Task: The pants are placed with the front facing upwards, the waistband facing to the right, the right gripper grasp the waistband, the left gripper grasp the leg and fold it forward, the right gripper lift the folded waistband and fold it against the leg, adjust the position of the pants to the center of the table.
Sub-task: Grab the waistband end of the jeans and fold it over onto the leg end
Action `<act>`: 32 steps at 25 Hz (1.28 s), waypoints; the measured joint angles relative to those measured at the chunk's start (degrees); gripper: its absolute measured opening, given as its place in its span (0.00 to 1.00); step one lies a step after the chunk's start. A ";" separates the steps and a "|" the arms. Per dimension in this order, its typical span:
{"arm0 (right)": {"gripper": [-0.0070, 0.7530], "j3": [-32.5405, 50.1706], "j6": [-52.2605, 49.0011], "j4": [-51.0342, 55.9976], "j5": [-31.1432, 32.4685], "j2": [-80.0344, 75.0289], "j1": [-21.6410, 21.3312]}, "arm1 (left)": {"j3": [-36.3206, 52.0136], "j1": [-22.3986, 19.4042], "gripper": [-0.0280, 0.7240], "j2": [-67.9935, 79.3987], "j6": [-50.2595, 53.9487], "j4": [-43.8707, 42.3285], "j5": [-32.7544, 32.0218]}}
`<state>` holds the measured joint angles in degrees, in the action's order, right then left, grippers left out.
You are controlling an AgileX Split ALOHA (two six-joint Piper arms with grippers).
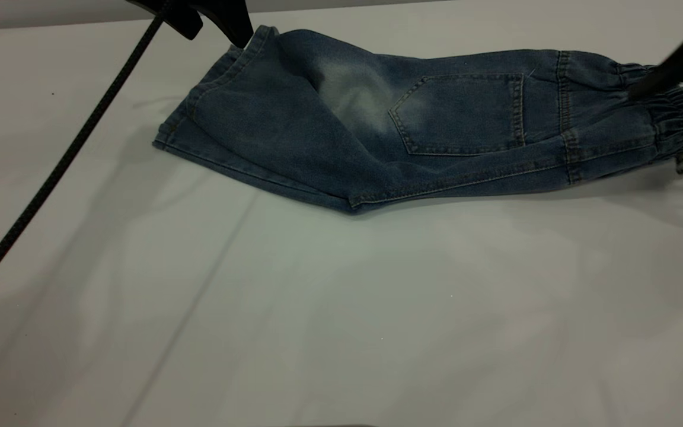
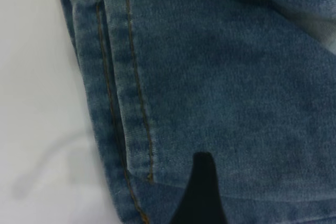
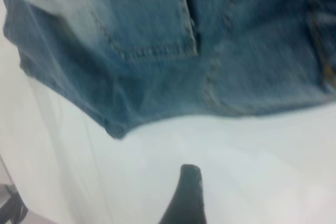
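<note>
Now I reach for the waistband [image 1: 667, 112] with my right gripper [image 1: 644, 92]; jaw states I cannot tell.

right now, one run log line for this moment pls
pants: folded lengthwise, back pocket up, far on table | waistband: at right | left claw: at leg hem | right claw: at waistband
</note>
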<state>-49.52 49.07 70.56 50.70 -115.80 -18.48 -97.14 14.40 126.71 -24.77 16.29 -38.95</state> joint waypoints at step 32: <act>0.10 -9.27 13.27 13.85 -7.56 -12.11 -0.54 | -1.25 6.70 0.80 0.82 0.00 0.77 -0.86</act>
<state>-58.79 62.34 84.41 43.14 -127.91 -19.01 -98.39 21.09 127.53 -24.77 17.06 -39.81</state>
